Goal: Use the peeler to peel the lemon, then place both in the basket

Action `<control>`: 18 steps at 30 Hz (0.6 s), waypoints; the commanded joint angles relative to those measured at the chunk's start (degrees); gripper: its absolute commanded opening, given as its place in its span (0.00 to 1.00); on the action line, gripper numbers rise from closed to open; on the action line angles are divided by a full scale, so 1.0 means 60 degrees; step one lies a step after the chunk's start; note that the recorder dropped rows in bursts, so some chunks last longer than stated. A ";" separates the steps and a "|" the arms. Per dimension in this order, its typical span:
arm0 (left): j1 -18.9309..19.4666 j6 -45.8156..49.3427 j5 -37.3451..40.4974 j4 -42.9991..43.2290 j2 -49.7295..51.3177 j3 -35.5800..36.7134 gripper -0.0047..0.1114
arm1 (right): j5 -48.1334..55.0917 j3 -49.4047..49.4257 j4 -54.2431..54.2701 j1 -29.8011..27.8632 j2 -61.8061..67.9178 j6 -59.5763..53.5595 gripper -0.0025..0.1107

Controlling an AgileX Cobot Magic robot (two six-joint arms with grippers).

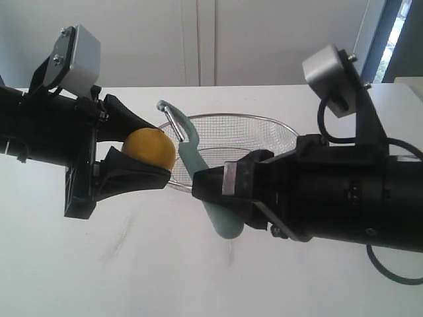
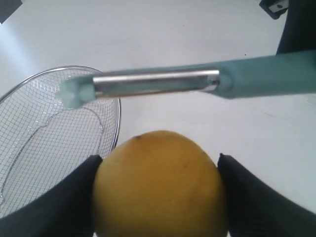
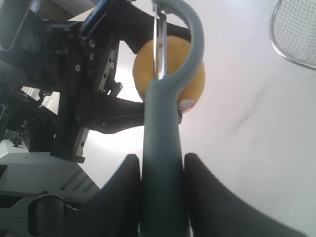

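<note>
The right tool (image 3: 160,165) is narrowed on the peeler (image 3: 162,133), one finger pressed to each side of the teal handle near its lower end, with the butt poking out behind the grip. From there the handle runs up and away to the curved head, where the metal blade (image 2: 155,81) lies just beside the lemon (image 2: 158,187); whether the edge touches the skin I cannot tell.

Facing the right tool's tip, the left tool (image 1: 165,150) is clamped on that lemon, a finger on each flank, holding it clear of the table (image 1: 132,264). The skin in view looks whole, with a small sticker (image 3: 186,104) on the side toward the peeler; peeling seems barely begun, if at all. Beyond both tips the basket (image 1: 238,129) sits on the table, with neither thing in it yet.

The lemon is probably light, firm and waxy. Being round, it may twist between the fingers under the blade's drag, so a hold across its widest middle, leaving the strip facing the blade free, looks right. The peeler seems stiff, slim and smooth. Held this far from the head it could pivot when pressed, and a grip nearer the head would likely steady it.
</note>
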 commanded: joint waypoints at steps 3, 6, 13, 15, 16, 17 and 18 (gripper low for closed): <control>-0.0005 -0.0066 0.0158 -0.0273 -0.0030 -0.0036 0.04 | -0.0503 -0.0034 -0.0682 0.0023 -0.1021 0.0231 0.02; -0.0005 -0.0066 0.0158 -0.0273 -0.0030 -0.0036 0.04 | -0.0622 -0.0034 -0.1179 0.0002 -0.1676 0.0596 0.02; -0.0005 -0.0066 0.0177 -0.0273 -0.0030 -0.0036 0.04 | -0.0305 -0.0034 -0.5691 -0.0539 -0.2987 0.4760 0.02; -0.0005 -0.0066 0.0177 -0.0273 -0.0030 -0.0036 0.04 | 0.0505 -0.0034 -0.8588 -0.0915 -0.3146 0.7409 0.02; -0.0005 -0.0066 0.0177 -0.0273 -0.0030 -0.0036 0.04 | 0.0909 -0.0034 -0.9381 -0.1017 -0.3163 0.8139 0.02; -0.0005 -0.0066 0.0177 -0.0273 -0.0030 -0.0036 0.04 | 0.1357 -0.0034 -1.0318 -0.1119 -0.3163 0.8936 0.02; -0.0005 -0.0066 0.0177 -0.0273 -0.0030 -0.0036 0.04 | 0.1787 -0.0034 -1.1117 -0.1186 -0.3163 0.9594 0.02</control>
